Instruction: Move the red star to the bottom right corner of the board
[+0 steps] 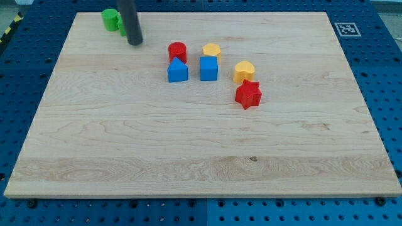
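The red star [249, 95] lies right of the board's middle, touching a yellow block [244, 71] just above it. My tip [135, 43] is at the view's top left, far to the left of the red star, next to the green blocks [113, 19]. Between them sit a red cylinder [178, 51], a blue block with a pointed top [178, 71], a blue cube [209, 68] and a second yellow block [211, 51].
The wooden board [201, 163] rests on a blue perforated table. A black and white marker tag [345, 29] sits at the board's top right corner.
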Available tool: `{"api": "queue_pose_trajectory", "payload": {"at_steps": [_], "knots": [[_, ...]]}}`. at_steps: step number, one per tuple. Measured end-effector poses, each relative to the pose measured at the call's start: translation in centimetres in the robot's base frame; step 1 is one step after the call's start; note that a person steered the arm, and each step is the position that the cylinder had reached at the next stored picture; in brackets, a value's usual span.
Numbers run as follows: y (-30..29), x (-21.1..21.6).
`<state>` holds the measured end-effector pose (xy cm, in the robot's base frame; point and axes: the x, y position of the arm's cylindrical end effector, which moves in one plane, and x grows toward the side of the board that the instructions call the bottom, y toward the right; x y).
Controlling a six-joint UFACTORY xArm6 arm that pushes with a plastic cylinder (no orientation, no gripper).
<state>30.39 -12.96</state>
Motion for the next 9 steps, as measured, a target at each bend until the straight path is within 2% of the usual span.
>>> {"api": "queue_pose_trajectory", "payload": {"at_steps": [2,6,9], "knots": [[8.8,4.7],[24.6,16.9],[32.0,22.6]]}}
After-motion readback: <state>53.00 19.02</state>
